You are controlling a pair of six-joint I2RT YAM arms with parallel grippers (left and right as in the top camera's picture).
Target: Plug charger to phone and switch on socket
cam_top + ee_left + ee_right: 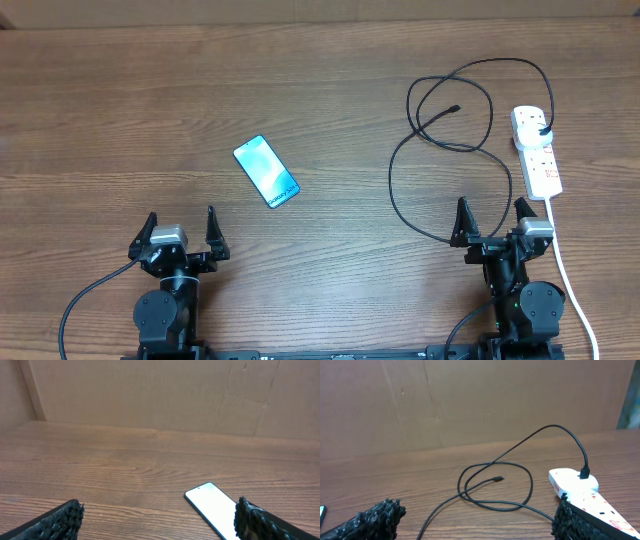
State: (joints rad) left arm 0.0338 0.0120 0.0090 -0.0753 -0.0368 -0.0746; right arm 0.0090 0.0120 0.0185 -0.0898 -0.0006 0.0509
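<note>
Resting ahead of left hand (181, 222), phone (266, 171), socket (537, 150) beyond right hand (491, 208)

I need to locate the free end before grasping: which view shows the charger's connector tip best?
Right wrist: the connector tip lies unplugged inside the loop of the charger, close and unblocked. Overhead shows it only as a tiny speck within the cable loop. The left wrist view does not show it.

A brown wood-grain table (150, 100) fills the frame. The phone (266, 171) lies flat left of centre, screen up and angled. At the right, the charger (390, 185) sprawls in loose loops, its plug seated in the socket (536, 150) by the right edge. The socket's white cord (565, 270) trails toward the lower right.
</note>
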